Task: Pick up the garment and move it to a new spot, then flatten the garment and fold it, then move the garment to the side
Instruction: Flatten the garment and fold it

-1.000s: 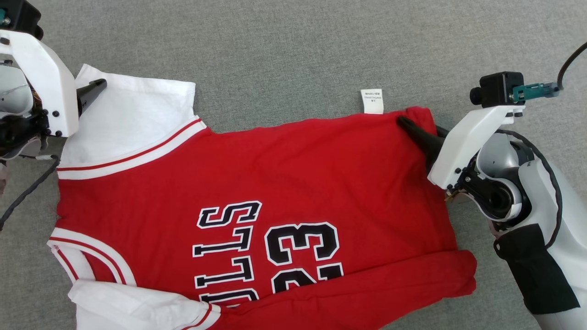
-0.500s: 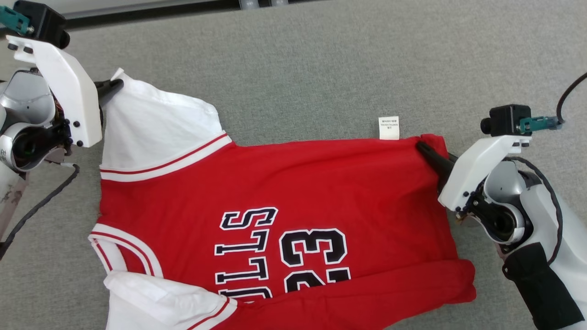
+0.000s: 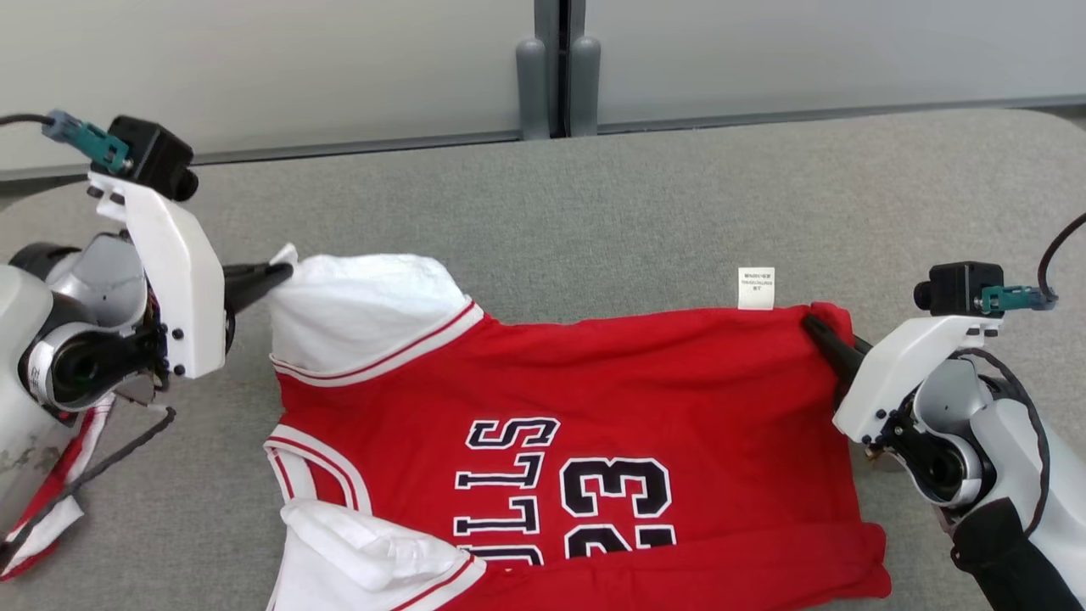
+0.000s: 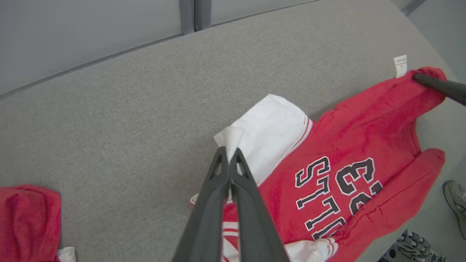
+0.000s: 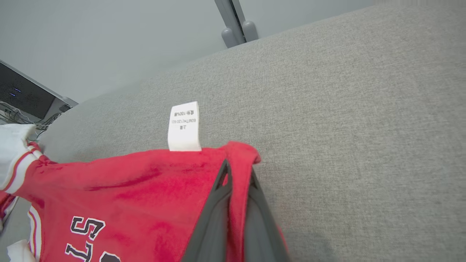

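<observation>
Lying face up on the grey tabletop (image 3: 594, 195), the jersey (image 3: 645, 382) is red with white sleeves and black lettering, and its near part runs off the bottom edge of the head view. Its far edge stretches between the two arms. At the far left, the left jaws are clenched on the outer corner of the white sleeve (image 3: 365, 314), and the left fingers (image 3: 254, 284) point in from the side; in the left wrist view the white corner sticks up just past their pressed-together tips. At the far right, the right jaws are clenched on the red hem corner, with the fabric pinched between the right fingers (image 3: 827, 344). A white label (image 3: 755, 288) juts from the hem just beside them. A second red cloth (image 4: 29, 214) lies well apart at the tabletop's left end. Beyond the tabletop's near edge, a person's shoes (image 4: 455, 200) stand on the floor.
</observation>
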Robot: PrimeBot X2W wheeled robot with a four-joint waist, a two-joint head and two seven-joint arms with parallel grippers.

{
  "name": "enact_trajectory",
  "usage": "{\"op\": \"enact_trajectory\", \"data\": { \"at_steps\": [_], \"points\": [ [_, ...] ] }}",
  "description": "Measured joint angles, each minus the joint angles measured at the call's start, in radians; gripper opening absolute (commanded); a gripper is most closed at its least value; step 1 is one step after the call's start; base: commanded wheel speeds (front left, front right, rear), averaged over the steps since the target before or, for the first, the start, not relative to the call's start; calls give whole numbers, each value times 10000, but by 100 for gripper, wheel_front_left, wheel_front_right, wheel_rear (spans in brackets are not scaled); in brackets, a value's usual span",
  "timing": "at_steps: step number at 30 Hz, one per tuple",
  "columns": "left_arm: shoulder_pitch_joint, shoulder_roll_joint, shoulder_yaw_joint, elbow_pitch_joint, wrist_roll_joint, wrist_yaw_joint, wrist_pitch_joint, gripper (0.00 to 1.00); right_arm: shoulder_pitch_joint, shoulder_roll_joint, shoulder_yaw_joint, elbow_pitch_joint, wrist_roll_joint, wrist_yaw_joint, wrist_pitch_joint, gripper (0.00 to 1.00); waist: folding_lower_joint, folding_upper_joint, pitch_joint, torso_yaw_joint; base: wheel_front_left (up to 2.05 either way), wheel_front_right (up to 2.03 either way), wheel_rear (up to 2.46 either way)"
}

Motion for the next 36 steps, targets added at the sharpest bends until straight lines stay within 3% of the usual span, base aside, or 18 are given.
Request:
{"op": "enact_trajectory", "data": {
  "at_steps": [5, 14, 20, 29, 36],
  "points": [
    [597, 447, -184, -761, -702, 31, 886, 0, 309, -201, 276, 159, 186, 0, -138, 0, 0, 0, -672, 211, 0, 0, 0],
    [1465, 1133, -489, -2688, -1774, 867, 2313, 0, 432, -679, 704, 445, 351, 0, -144, 0, 0, 0, -1328, 579, 0, 0, 0],
    [1979, 1388, -581, -3607, -2332, 1381, 2729, 0, 388, -1024, 1348, 405, 575, 0, 21, 0, 0, 0, -1395, 720, 0, 0, 0],
    [2493, 1699, -759, -4029, -2679, 1801, 3016, 0, 395, -2251, 2502, -725, 1482, 0, 510, 0, 0, 0, -1185, 752, 0, 0, 0],
    [2773, 1981, -798, -4259, -3001, 2042, 3271, 0, 381, -3595, 3674, -1977, 2286, 2, 1521, 0, 0, 0, -1119, 695, 0, 0, 0]
  ]
}}
